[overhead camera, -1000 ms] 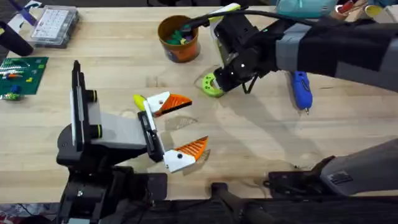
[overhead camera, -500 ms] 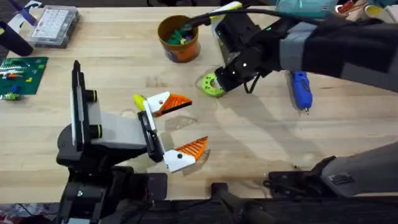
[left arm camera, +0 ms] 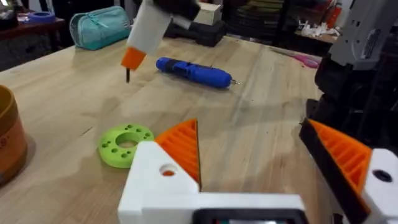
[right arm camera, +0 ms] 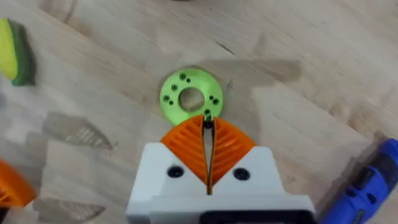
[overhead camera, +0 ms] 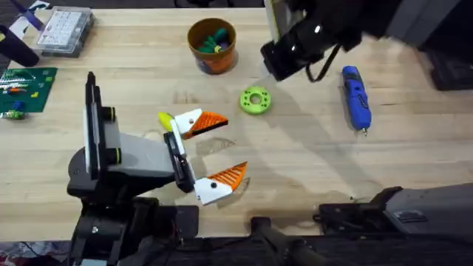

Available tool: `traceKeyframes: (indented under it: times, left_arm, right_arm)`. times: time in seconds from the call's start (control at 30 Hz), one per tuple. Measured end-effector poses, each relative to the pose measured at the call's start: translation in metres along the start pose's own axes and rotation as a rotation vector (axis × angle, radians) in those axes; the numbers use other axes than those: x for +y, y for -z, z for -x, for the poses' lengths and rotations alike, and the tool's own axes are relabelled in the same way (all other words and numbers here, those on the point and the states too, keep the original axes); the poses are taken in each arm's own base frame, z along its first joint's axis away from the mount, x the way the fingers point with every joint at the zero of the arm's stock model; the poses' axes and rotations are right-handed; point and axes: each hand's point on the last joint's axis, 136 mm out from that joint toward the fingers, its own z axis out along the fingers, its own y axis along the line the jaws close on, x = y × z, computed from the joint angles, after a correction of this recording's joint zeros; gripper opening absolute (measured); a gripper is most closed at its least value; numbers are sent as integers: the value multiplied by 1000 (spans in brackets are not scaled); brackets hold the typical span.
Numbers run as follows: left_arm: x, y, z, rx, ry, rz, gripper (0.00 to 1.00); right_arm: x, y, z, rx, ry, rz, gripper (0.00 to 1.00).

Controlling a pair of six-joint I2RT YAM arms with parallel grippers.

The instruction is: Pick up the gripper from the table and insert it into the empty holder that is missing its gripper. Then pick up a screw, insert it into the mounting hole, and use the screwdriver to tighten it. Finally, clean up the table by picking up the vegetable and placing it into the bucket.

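Note:
A lime-green ring (overhead camera: 256, 100) (left arm camera: 126, 144) (right arm camera: 190, 98) lies flat on the table (overhead camera: 310, 162) with nothing touching it. High above it hangs my right gripper (overhead camera: 284, 55) (left arm camera: 132, 57) (right arm camera: 207, 124), shut on a small dark screw (right arm camera: 208, 120) at its fingertips. My left gripper (overhead camera: 222, 151) (left arm camera: 261, 155) stands open and empty to the near left of the ring. The blue screwdriver (overhead camera: 355, 96) (left arm camera: 196, 70) lies to the right. The orange bucket (overhead camera: 212, 44) (left arm camera: 6, 137) stands behind the ring. The holder and mounting hole are on my left gripper.
A clear compartment box (overhead camera: 65, 29) and a green board (overhead camera: 22, 89) sit at the far left. A teal pouch (left arm camera: 102, 26) lies at the table's back edge. Bare wood stretches between the ring and the screwdriver.
My right gripper has lifted off the green ring and pulled back and up toward the table's far side. The ring stays flat on the wood. The left arm has not moved.

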Motion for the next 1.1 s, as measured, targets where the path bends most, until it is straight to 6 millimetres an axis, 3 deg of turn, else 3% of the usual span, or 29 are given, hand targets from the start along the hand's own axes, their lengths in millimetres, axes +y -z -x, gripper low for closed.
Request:
traceKeyframes:
  times: [0.33,0.63,0.77,0.93,1.1]
  left_arm:
    - [0,0,0,0,0,0,986]
    - [0,0,0,0,0,0,986]
    - [0,0,0,0,0,0,986]
    - [0,0,0,0,0,0,986]
    - [0,0,0,0,0,0,986]
  right_arm:
    - [9,74,29,-51,110,66,7]
    - [33,115,47,-124,213,124,7]
    - [54,118,50,-100,283,158,7]
    - [92,107,50,-57,374,248,7]
    - [126,102,33,-3,473,320,7]
